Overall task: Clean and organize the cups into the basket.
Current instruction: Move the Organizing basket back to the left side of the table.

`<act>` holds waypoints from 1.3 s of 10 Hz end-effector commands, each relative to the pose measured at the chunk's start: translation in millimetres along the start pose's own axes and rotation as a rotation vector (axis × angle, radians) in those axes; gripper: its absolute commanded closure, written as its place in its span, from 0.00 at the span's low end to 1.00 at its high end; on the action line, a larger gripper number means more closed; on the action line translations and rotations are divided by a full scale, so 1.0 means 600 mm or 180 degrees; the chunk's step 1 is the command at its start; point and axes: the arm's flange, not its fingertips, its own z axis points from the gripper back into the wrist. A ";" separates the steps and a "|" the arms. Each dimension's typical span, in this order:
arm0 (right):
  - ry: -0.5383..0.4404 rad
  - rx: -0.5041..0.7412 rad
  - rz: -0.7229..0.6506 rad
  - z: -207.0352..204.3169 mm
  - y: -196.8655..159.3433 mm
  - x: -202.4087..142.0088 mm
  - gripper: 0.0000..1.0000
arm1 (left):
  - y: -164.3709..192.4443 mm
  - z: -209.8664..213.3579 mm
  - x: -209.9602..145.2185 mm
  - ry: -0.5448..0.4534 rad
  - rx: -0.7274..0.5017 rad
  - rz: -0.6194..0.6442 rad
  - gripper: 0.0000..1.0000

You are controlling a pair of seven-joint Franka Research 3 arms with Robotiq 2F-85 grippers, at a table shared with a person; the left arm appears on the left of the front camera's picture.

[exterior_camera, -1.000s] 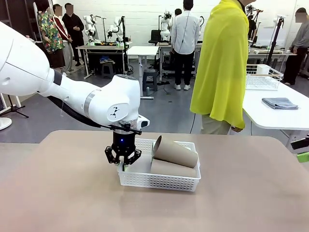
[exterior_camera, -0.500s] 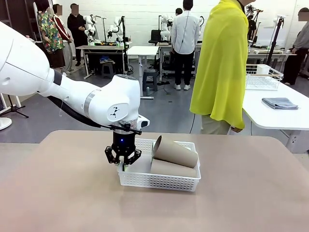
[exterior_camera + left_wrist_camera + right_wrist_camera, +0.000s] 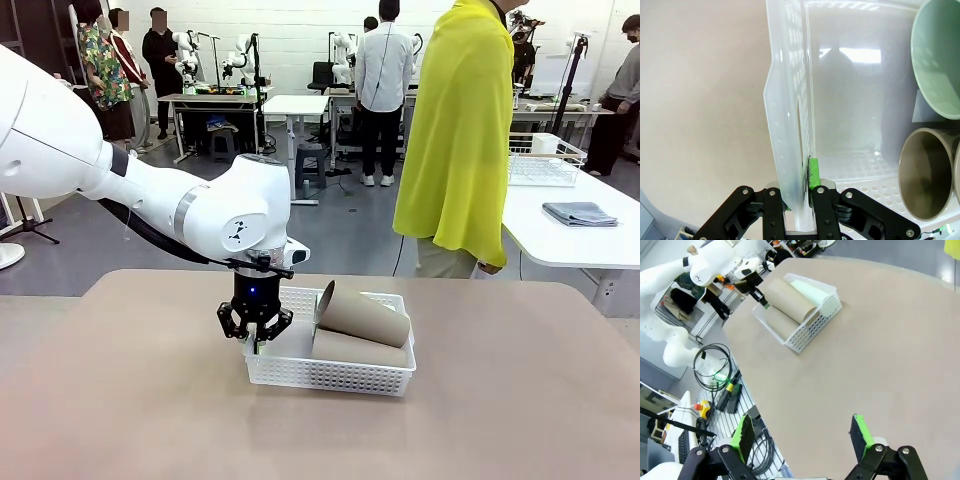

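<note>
While the left gripper (image 3: 256,343) jaws pinch the basket (image 3: 330,374) wall, the right gripper (image 3: 802,438) jaws gape empty.

Even, bright overhead light fills my front view with only a soft shadow under the basket (image 3: 330,372) on the worktop (image 3: 480,400), while my left wrist view shows white glare on the basket floor, and both wrist views bend at the edges.

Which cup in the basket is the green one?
The mint cup, lying on its side behind the brown cups at the far side of the basket. The others are cardboard-brown.
</note>
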 end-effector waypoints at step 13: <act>-0.0616 0.0620 -0.1619 0.201 -0.077 -0.104 0.00 | 0.237 0.068 -0.007 0.0131 0.0126 0.0222 0.94</act>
